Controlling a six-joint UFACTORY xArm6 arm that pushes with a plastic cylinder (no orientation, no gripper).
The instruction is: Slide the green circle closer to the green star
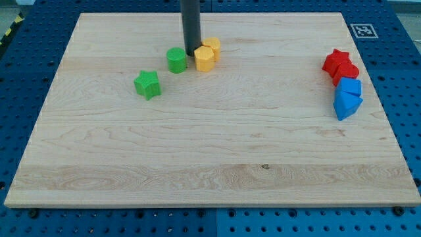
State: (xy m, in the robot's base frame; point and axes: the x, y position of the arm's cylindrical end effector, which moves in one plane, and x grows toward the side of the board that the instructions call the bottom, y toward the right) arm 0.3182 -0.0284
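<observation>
The green circle sits on the wooden board in the upper left-centre of the view. The green star lies a short way below and to its left, apart from it. My tip stands just to the right of the green circle, in the gap between it and a yellow block. Whether the tip touches either block cannot be told.
A second yellow block sits just behind the first. At the view's right, a red star and a red block sit together above two blue blocks. A marker tag is at the board's top right corner.
</observation>
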